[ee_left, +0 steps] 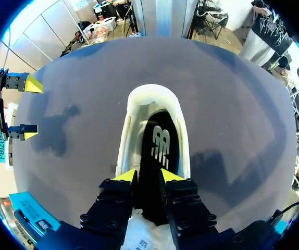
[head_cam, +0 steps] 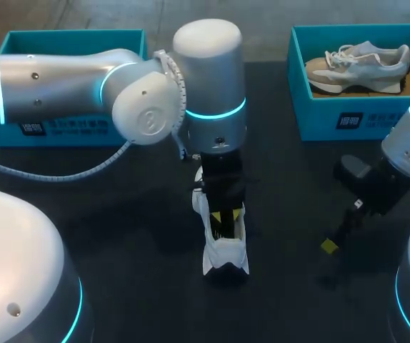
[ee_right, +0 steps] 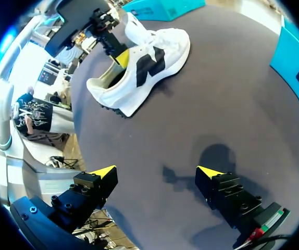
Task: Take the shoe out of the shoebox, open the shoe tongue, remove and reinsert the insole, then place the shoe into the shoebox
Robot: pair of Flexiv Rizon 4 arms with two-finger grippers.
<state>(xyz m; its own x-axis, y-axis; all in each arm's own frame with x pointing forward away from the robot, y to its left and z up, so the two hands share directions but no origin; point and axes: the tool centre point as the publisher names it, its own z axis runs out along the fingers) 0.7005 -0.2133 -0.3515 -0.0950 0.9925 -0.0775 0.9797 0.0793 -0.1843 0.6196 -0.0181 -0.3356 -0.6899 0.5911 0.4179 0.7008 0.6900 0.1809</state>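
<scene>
Left arm in from left, across to middle, wrist pointing straight down. Left claw low, fingers close together, pinching insole from both sides. Right arm in from right, angled down and inward. Right claw well above surface, fingers wide apart.

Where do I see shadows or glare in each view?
Head view: glare on the left arm. Left wrist view: the right claw's shadow on the table beside the shoe. Right wrist view: that claw's shadow on the table ahead of it.
</scene>
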